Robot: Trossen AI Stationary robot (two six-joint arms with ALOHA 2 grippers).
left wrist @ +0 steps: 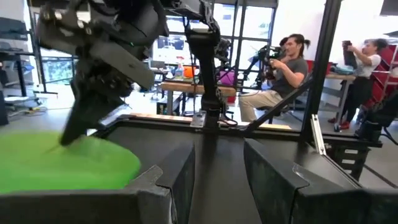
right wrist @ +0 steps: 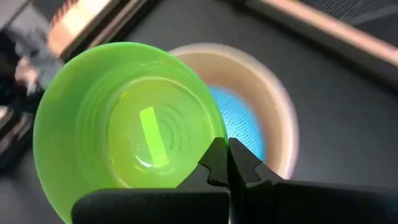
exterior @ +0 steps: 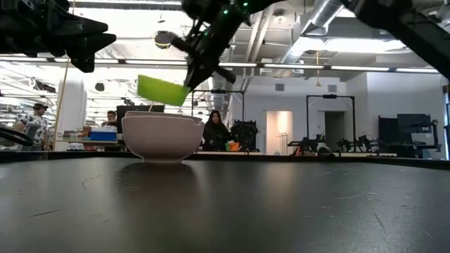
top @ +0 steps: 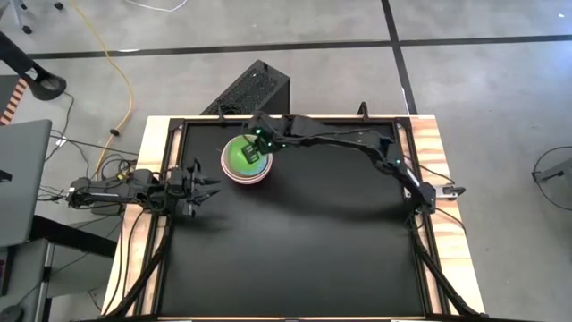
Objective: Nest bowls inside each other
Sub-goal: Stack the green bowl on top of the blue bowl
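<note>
A bright green bowl (exterior: 162,89) hangs tilted just above a stack of larger bowls (exterior: 162,137) at the table's far left-centre. The stack stands on its base. The right wrist view shows a light blue bowl (right wrist: 239,121) sitting inside a cream one (right wrist: 273,106). My right gripper (right wrist: 227,155) is shut on the green bowl (right wrist: 124,130), over the stack (top: 246,163). My left gripper (top: 201,188) waits open at the table's left edge, its fingers (left wrist: 180,180) level and pointing toward the bowls. My right gripper pinches the green bowl's rim (right wrist: 214,144) between its two fingers, on the side toward the table's right. The fingers come slanting down from the right. The bowl is lifted clear of the stack, mouth up and tilted, its free side higher (exterior: 144,83).
A black box (top: 255,89) stands just beyond the table's far edge. Raised black rails (top: 161,134) frame the black table top. The middle and near parts of the black top (top: 304,250) lie bare. People sit and stand in the room behind.
</note>
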